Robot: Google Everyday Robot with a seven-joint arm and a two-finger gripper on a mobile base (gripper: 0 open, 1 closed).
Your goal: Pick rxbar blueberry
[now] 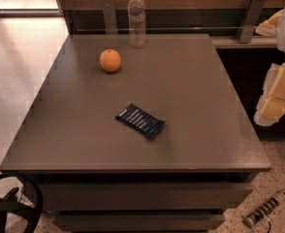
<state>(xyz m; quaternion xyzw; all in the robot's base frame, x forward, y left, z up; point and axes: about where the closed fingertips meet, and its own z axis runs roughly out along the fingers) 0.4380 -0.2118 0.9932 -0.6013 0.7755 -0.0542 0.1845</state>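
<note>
Occupying most of the frame, the grey table (196,91) carries three items. At the right edge of the frame, the gripper (277,98) hangs beside the table, well apart from every item; whether it is open or closed cannot be told. A water bottle (137,19) stands upright at the table's far edge, upper centre. The blueberry bar (140,121) lies flat near the centre of the table, set diagonally. An orange (110,60) rests to the upper left of the bar, near the bottle.
</note>
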